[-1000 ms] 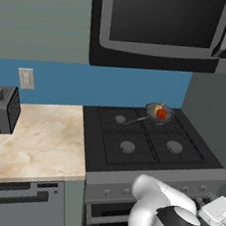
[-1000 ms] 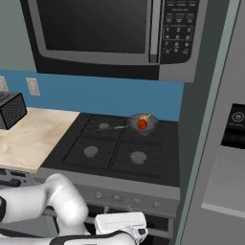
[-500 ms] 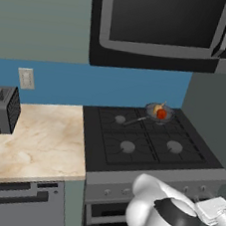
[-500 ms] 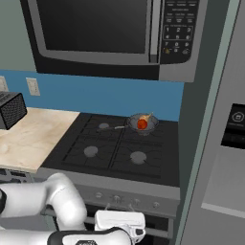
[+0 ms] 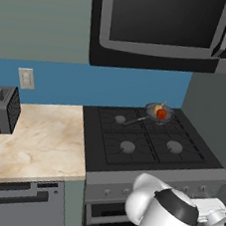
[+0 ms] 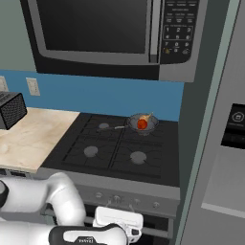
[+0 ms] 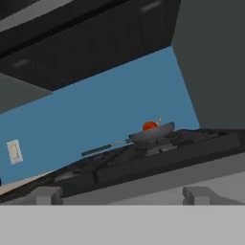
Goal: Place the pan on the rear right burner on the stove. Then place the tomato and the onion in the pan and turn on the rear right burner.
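The small round dark grey frying pan with its long black handle (image 5: 157, 112) is sitting on the rear right burner (image 6: 142, 125) of the black four-burner gas stove with a silver knob panel (image 5: 151, 146), at about 1 o'clock on the cooktop, handle pointing toward 8 o'clock. The small glossy red tomato (image 6: 142, 124) and the pale yellow-tan onion with a pointed tip (image 5: 158, 108) are both lying inside the pan, touching, the onion just behind the tomato. Placement steps are looking done; no flame is showing, so turning on the burner is judged as what is left. The end effector (image 6: 135, 233) is hanging low in front of the stove, just below the knob row (image 6: 116, 198), facing the panel from below. Its fingers are spread wide apart, so the gripper is open. The marble bench (image 5: 31, 142) and dark toaster (image 5: 1, 110) are lying at 9 o'clock.
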You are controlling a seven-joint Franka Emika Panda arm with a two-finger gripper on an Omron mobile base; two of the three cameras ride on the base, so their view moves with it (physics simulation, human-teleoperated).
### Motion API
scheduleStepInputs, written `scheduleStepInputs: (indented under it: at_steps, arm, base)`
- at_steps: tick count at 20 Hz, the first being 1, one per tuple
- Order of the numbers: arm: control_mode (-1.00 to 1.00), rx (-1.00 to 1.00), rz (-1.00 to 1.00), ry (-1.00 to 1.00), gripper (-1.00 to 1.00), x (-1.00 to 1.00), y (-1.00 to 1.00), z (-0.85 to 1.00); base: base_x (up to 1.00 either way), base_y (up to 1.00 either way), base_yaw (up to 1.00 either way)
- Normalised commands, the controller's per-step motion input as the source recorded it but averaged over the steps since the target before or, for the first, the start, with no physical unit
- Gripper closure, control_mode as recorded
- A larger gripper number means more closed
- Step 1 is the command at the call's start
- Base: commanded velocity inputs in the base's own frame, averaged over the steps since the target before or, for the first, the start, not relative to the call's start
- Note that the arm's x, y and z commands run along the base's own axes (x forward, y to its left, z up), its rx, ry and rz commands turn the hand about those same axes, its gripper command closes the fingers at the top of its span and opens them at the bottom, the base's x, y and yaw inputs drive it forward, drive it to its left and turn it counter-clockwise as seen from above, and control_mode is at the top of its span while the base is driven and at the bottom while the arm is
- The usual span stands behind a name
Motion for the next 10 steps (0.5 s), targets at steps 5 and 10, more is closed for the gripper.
scheduleStepInputs:
  at_steps: [5, 10]
  arm:
    - [-1.0, -0.02, -0.07, 0.0, -1.0, 0.0, 0.0, -0.22]
    - [-1.0, -0.04, -0.05, 0.0, -1.0, 0.03, -0.07, -0.19]
  base:
    - [0.0, 0.0, 0.0]
    - [0.0, 0.0, 0.0]
